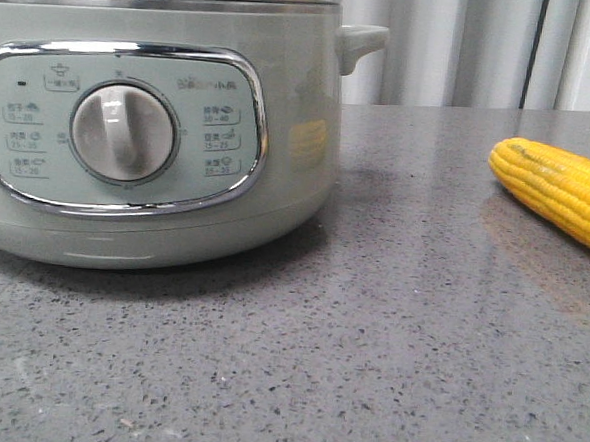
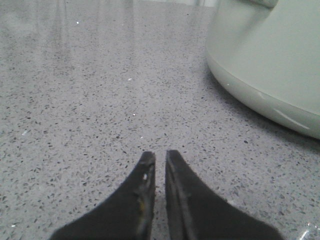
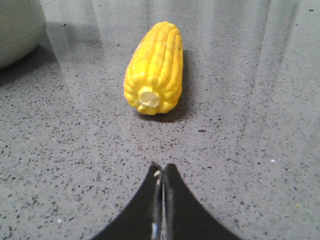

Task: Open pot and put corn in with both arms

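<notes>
The front camera sits low, just above the surface (image 1: 398, 338), close to the pot (image 1: 161, 123) filling the frame's left (corn (image 1: 562, 192) at right edge). Each wrist camera looks forward over its claw, sharing the pot with it, and the right one also the corn.

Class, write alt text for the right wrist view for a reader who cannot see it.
A yellow corn lies on a speckled grey counter, stub end toward the closed, empty right hand. The pot shows at one corner.
</notes>
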